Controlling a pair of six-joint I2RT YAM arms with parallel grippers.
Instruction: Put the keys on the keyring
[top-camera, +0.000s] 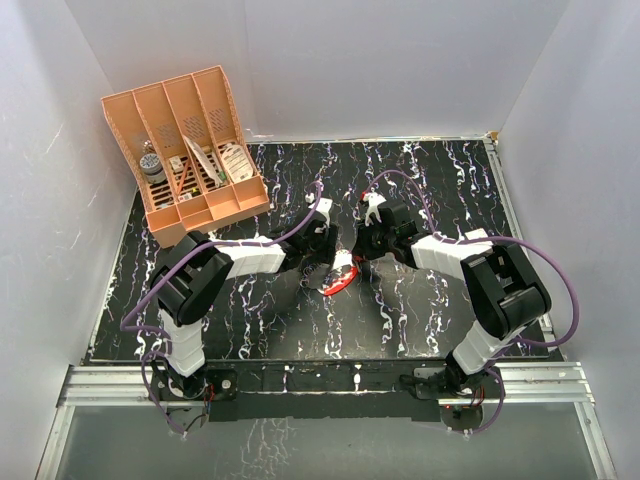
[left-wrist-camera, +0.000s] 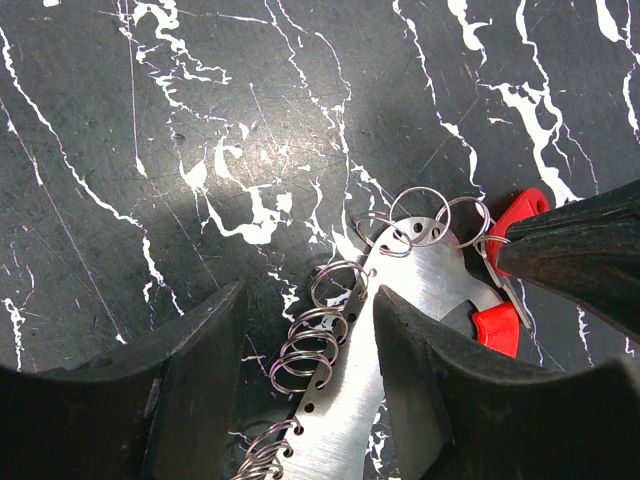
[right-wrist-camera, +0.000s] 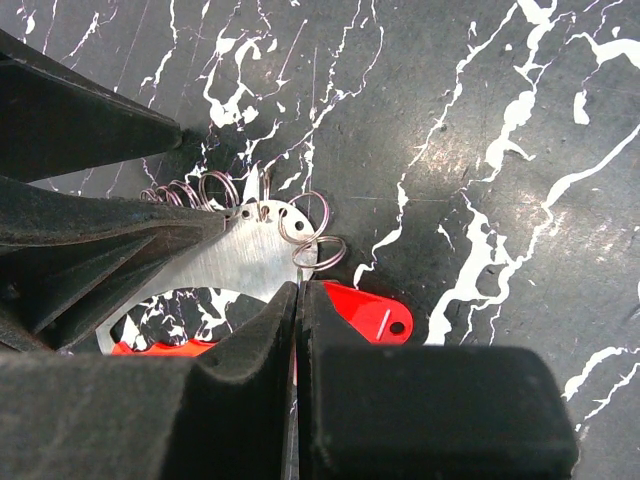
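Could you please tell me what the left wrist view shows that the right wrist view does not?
More in the left wrist than in the right: the long row of wire rings along the edge of the keyring, between the fingers of the left end effector. Only the right wrist: the right end effector pressed shut, and a small hole in the red piece. Both: the keyring's perforated metal tip, the rings there, and the marbled table.
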